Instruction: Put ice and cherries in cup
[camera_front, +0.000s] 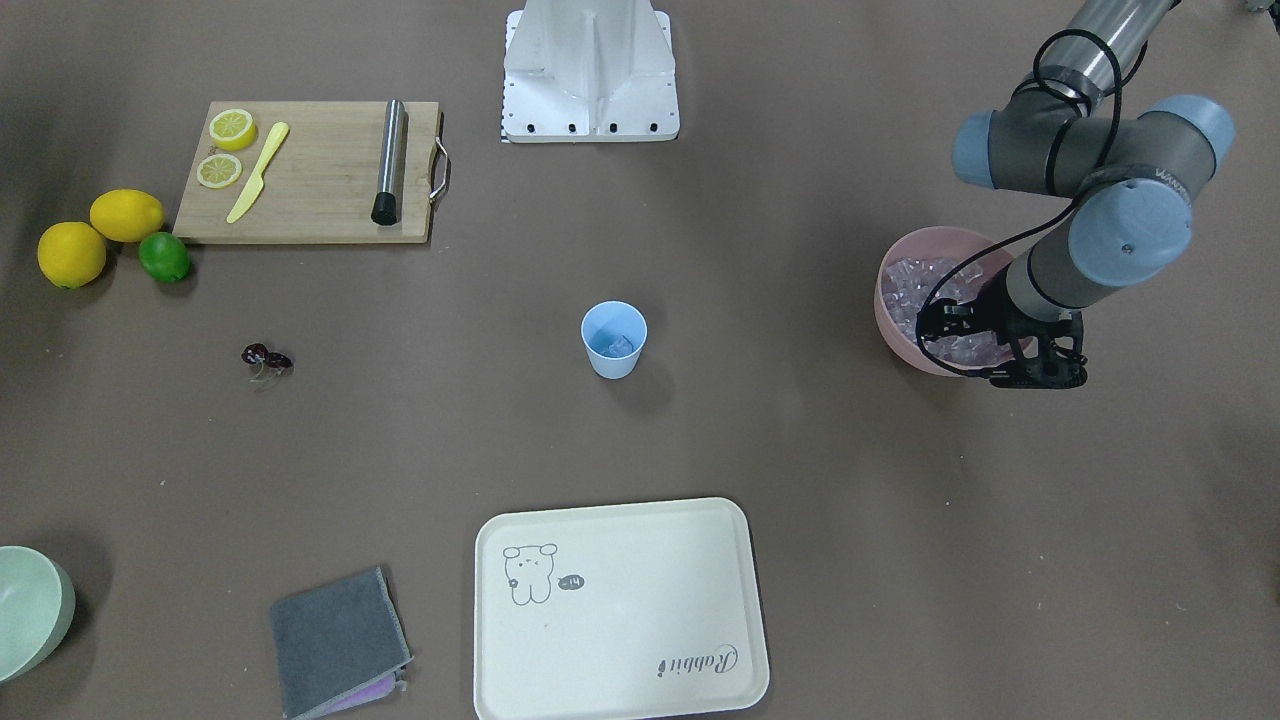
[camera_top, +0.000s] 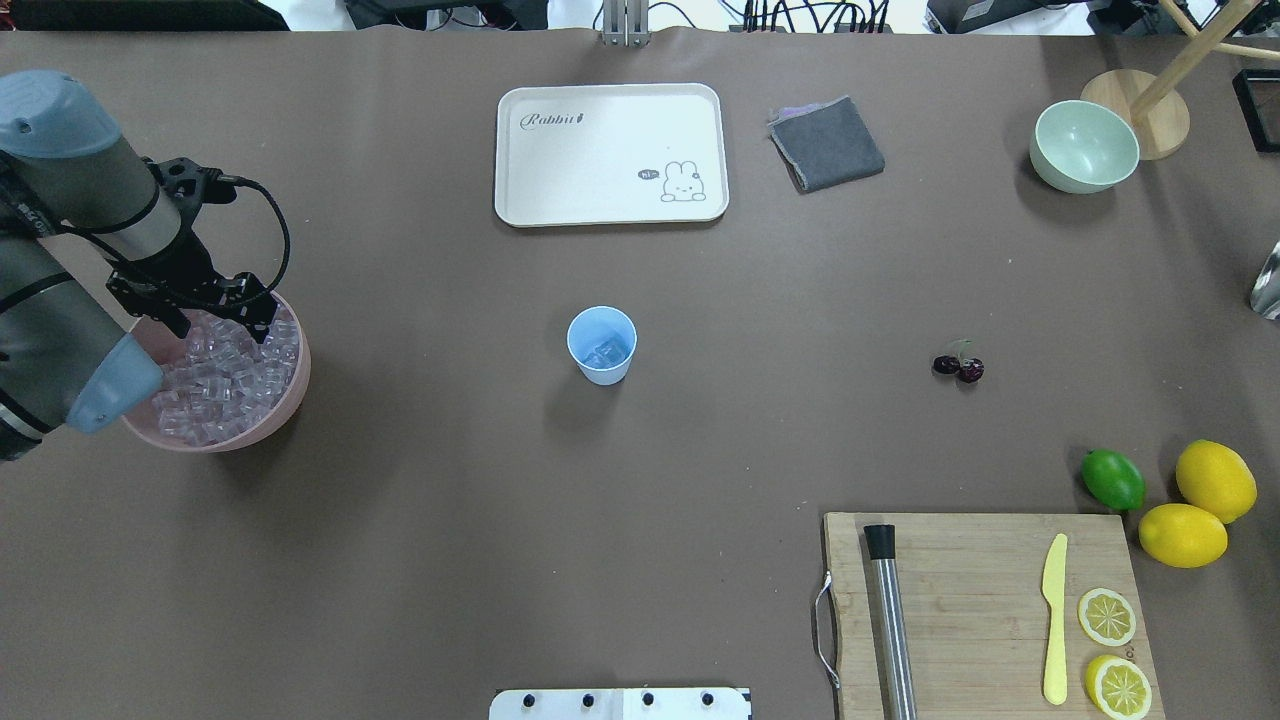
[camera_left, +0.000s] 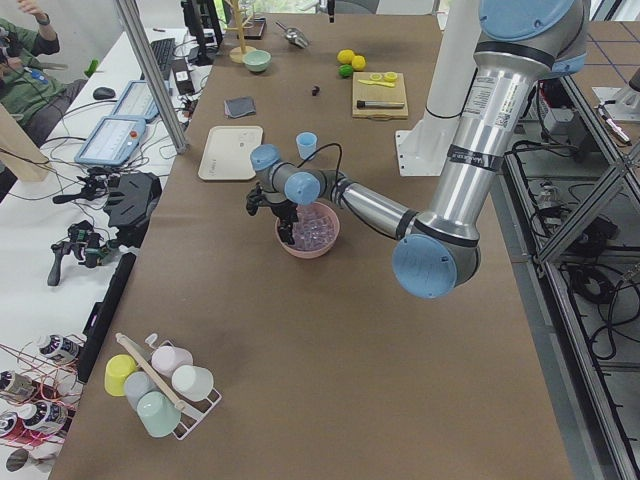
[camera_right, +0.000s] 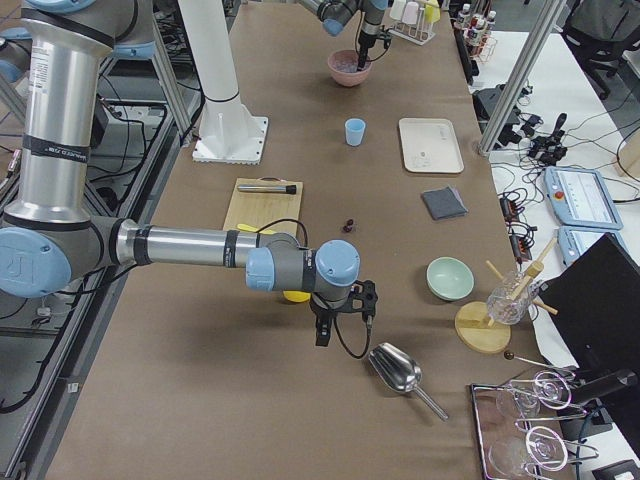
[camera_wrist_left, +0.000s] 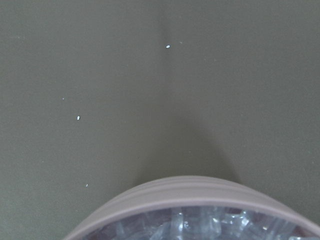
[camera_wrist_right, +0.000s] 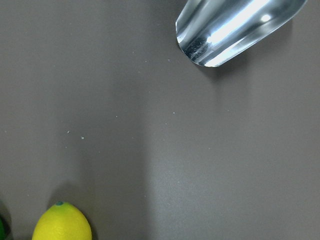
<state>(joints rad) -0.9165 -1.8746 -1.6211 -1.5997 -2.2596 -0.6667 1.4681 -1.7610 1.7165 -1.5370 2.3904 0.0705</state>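
The light blue cup (camera_top: 601, 345) stands upright mid-table with a few pieces of clear ice (camera_top: 604, 353) in it; it also shows in the front view (camera_front: 614, 340). The pink bowl (camera_top: 270, 415) at the table's left holds a heap of ice (camera_top: 225, 385). My left gripper (camera_top: 222, 322) reaches down into that bowl (camera_front: 895, 260); it is open. The cherries (camera_top: 958, 367) lie on the table to the right of the cup. My right gripper (camera_right: 338, 325) hangs over the table next to a metal scoop (camera_right: 398, 370); it is open.
A cutting board (camera_top: 985, 610) carries a steel rod, a yellow knife and lemon slices. Two lemons (camera_top: 1215, 480) and a lime (camera_top: 1112, 479) lie beside it. A white tray (camera_top: 610, 152), a grey cloth (camera_top: 826, 143) and a pale green bowl (camera_top: 1084, 146) sit along the far edge.
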